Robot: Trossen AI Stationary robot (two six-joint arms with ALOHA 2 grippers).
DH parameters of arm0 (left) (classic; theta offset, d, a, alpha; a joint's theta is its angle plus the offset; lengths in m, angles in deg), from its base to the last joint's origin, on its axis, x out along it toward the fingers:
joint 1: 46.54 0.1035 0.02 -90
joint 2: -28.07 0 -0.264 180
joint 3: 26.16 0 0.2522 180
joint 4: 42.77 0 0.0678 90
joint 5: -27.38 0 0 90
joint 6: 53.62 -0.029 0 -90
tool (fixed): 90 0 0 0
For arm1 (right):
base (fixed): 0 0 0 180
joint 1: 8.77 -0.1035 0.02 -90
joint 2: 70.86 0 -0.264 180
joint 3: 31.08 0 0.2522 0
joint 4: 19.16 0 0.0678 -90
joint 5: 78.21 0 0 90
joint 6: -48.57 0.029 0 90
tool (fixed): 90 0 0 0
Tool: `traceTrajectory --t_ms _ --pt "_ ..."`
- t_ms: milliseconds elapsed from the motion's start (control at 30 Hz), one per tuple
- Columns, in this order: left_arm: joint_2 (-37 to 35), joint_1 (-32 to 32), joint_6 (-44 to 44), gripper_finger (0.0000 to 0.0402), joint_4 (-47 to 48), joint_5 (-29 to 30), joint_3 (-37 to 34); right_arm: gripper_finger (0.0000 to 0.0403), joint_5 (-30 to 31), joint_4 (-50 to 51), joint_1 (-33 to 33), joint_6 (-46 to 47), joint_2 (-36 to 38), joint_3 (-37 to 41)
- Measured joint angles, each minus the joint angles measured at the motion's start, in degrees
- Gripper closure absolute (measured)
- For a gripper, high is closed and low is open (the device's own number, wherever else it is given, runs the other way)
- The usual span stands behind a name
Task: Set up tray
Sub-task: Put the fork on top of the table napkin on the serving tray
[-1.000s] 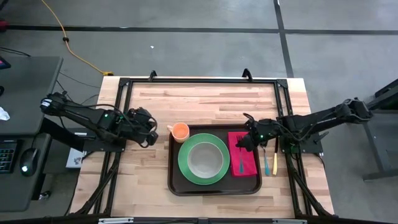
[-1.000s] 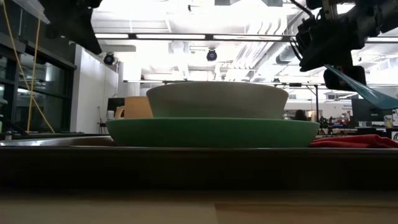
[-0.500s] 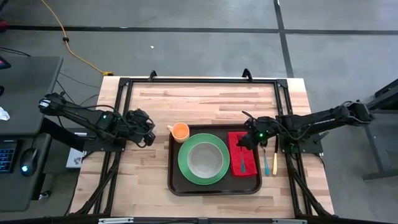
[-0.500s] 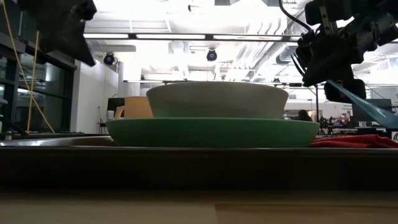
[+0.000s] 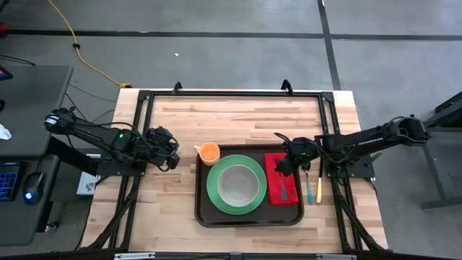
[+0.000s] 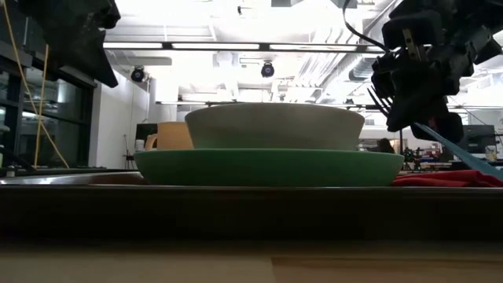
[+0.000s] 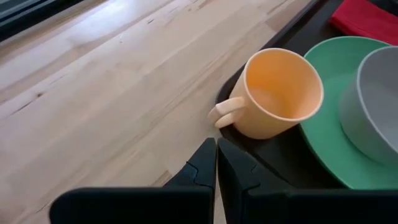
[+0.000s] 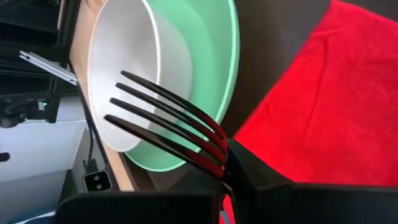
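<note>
The dark brown tray (image 5: 249, 217) lies on the wooden table. It carries a green plate (image 5: 216, 198) with a grey bowl (image 5: 237, 184), an orange cup (image 5: 208, 152) in its far left corner, and a red napkin (image 5: 289, 173) on its right side. My right gripper (image 5: 281, 165) hovers over the napkin's far end, shut on a fork (image 8: 168, 121) with black tines and a blue handle (image 6: 460, 149). My left gripper (image 5: 173, 157), shut (image 7: 216, 158), hangs above bare wood just left of the cup (image 7: 277, 93). My right gripper pinches the fork at its neck (image 8: 219, 155), just behind the tines. The tines (image 6: 381, 102) point toward the plate, and the blue handle slants down behind the fingers toward the napkin (image 6: 448, 178). Whether the handle's end rests on the cloth cannot be told.
Two more utensils, one pale yellow-handled (image 5: 309, 184) and one blue-handled (image 5: 318, 189), lie on the wood right of the tray, under my right arm. Black frame rails (image 5: 231, 94) run along the table's far edge and sides. Bare wood stretches beyond the tray toward the far edge.
My right gripper has shifted a little toward the table's left and sunk slightly, carrying the fork. The fork has tipped: its tines now show pointing toward the plate, and its handle slopes lower over the napkin.
</note>
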State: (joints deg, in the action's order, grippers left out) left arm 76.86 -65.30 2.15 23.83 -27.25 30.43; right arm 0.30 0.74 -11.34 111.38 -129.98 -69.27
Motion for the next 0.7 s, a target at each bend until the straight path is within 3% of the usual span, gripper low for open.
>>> traceTrajectory --t_ms 700 --pt "0.0 0.0 0.0 0.0357 0.1 0.0 0.0 0.0403 1.3 -0.8 0.0 1.6 -0.6 0.0"
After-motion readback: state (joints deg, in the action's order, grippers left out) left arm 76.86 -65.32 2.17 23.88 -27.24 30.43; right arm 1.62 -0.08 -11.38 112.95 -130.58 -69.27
